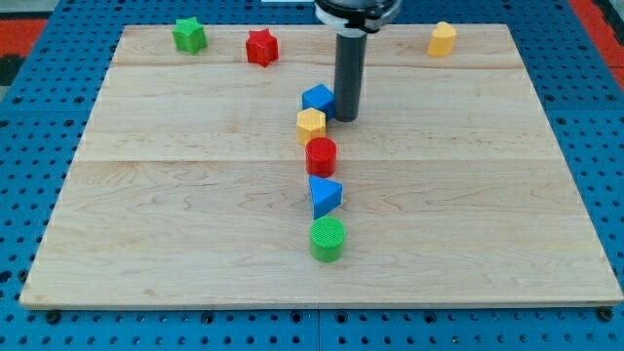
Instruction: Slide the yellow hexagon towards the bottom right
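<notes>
The yellow hexagon [311,125] sits near the middle of the wooden board [175,214]. A blue cube [318,98] touches it from above. A red cylinder [321,156] sits just below the hexagon. My tip [346,117] rests on the board just right of the blue cube and up-right of the yellow hexagon, very close to both. The dark rod rises from it to the view's top.
A blue triangle [325,195] and a green cylinder [328,239] continue the column below the red cylinder. A green star [189,35] and a red star [261,47] sit at the top left. A yellow heart-shaped block [442,39] sits at the top right.
</notes>
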You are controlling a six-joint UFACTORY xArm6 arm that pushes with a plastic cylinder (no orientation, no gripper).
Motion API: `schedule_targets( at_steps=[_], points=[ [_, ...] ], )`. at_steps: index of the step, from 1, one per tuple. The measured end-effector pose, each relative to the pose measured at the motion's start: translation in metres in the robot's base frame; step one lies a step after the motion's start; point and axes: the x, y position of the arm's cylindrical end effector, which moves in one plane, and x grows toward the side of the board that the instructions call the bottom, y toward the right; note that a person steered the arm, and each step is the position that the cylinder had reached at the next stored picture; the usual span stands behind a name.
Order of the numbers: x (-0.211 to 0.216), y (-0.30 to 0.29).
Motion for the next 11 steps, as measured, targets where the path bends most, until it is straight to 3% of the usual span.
schedule_targets(
  at_steps=[2,3,6,8,10,11],
  points=[
    [-0.014,-0.078],
    [0.000,-0.100],
    [0.049,0.030],
    [0.015,0.010],
    [0.034,0.110],
    [0.031,0.118]
  ],
)
